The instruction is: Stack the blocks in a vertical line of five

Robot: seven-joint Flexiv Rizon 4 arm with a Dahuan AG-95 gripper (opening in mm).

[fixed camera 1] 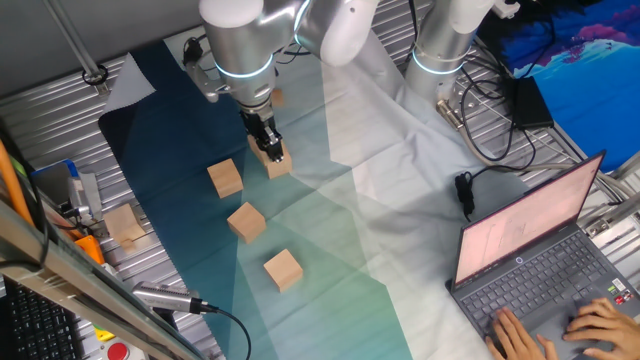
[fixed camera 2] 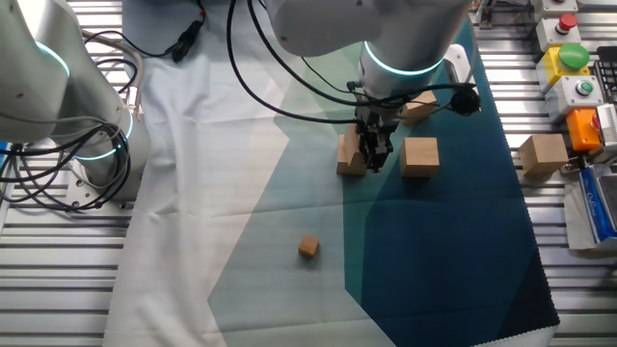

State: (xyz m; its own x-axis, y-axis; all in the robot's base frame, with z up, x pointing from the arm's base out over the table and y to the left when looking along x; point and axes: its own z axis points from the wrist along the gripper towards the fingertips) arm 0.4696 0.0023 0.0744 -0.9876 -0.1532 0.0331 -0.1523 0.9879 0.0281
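Several light-tan wooden blocks lie apart on the teal cloth. My gripper [fixed camera 1: 271, 150] [fixed camera 2: 372, 154] is lowered onto one block [fixed camera 1: 279, 164] [fixed camera 2: 349, 154] that rests on another block. Its dark fingers cover part of that block, and the gap between them is hidden. Three more blocks sit nearer the front in one fixed view: one [fixed camera 1: 225, 178] [fixed camera 2: 420, 156], one [fixed camera 1: 246, 222] [fixed camera 2: 417, 106] and one [fixed camera 1: 283, 270]. Another block [fixed camera 1: 125, 225] [fixed camera 2: 543, 154] sits off the cloth on the metal table. No other block rests on another.
A much smaller wooden cube [fixed camera 2: 308, 248] lies alone on the pale cloth. A second robot base [fixed camera 1: 445, 45] stands at the back, with cables [fixed camera 1: 490, 130] beside it. A laptop [fixed camera 1: 540, 260] with hands on it is at the right. Button boxes [fixed camera 2: 569, 58] line one edge.
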